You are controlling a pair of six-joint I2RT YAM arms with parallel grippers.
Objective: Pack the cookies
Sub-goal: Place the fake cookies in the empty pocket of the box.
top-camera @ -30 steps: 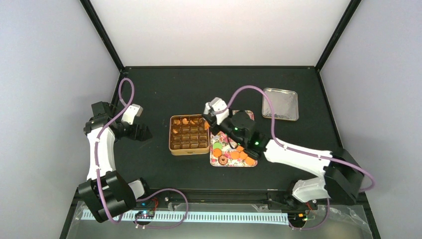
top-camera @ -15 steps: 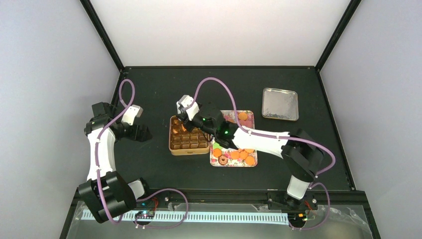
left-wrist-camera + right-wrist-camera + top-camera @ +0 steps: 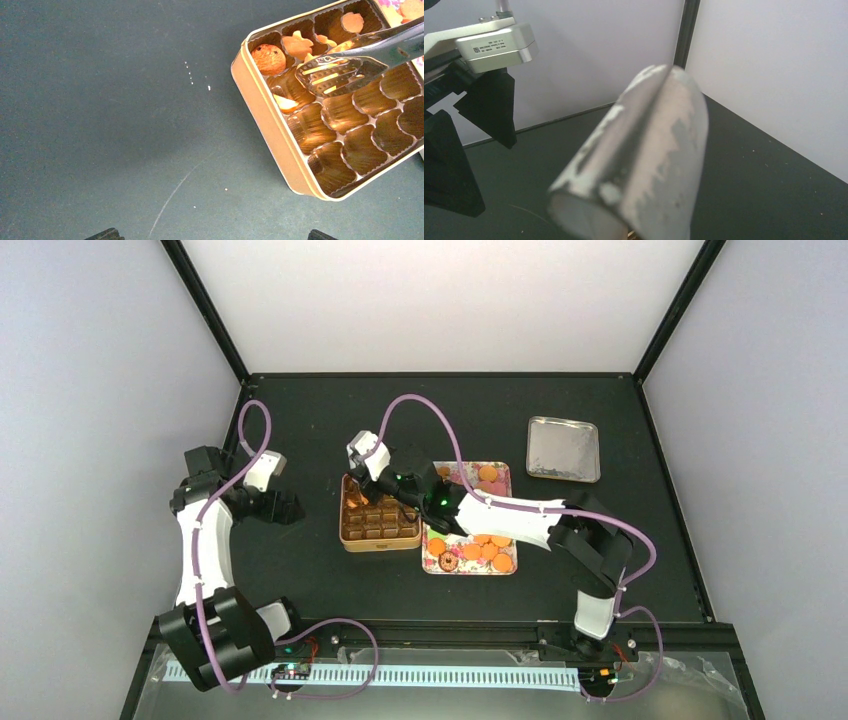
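Swinging across from the patterned tray (image 3: 470, 572), the right gripper (image 3: 383, 473) now hangs over the far-left corner of the tin (image 3: 380, 543); it is clenched on a pair of metal tongs (image 3: 340, 70), whose handle fills the right wrist view as a blur. The slotted blades sit low over the second row of moulded plastic cups (image 3: 327, 167), and orange shows through the slots, so one biscuit seems pinched there, though I cannot be certain. A few cookies (image 3: 485, 548) already lie in the tin's far cups; most wait on the tray just beside it. The left gripper (image 3: 285, 508) is spread wide and hovers over bare counter (image 3: 320, 420), apart from the tin.

Risks, as I judge them: the cups nearest the blades are partly filled, so a release slightly off could drop the biscuit on a divider or double up a cup; a blade dipping too low could snag the plastic insert and drag it out on the way up; nothing steadies the tin, so a nudge could slide it.
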